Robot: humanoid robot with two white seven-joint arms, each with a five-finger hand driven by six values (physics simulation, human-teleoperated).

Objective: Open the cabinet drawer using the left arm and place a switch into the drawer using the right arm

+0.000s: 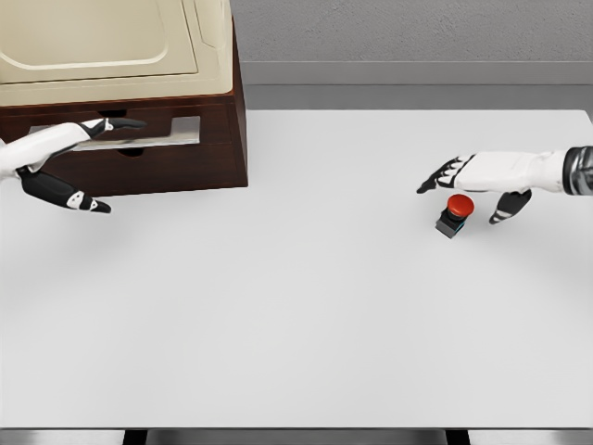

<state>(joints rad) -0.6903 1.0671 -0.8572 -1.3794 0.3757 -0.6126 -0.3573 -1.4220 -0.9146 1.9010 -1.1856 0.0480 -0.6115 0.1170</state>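
A white bench [296, 334] is stretching under a grey wall, and on its right side a switch [454, 214] is sitting alone: a red mushroom button on a small dark, blue-edged base, tipped a little off upright. It is looking like a light, rigid piece of moulded plastic, unlikely to deform under a pinch but easy to knock or skid on the smooth top. The rounded cap is likely to be slippery, so the flat sides of the square base, or the neck just beneath the cap, are appearing the surer places to take hold.

The right robot hand [477, 185] is hovering just above and behind the switch, fingers spread wide and thumb hanging down beside the button, holding nothing; whether any fingertip is grazing the cap cannot be told from this angle.

Well apart at far left, a dark wooden cabinet [185, 158] with a cream top is standing at the bench's rear corner. Its drawer [148, 134] is appearing shut or barely cracked, showing a pale front strip. The left robot hand [88, 153] is reaching at the drawer face, fingers extended toward the strip and thumb dropped low, relaxed and gripping nothing firmly visible.
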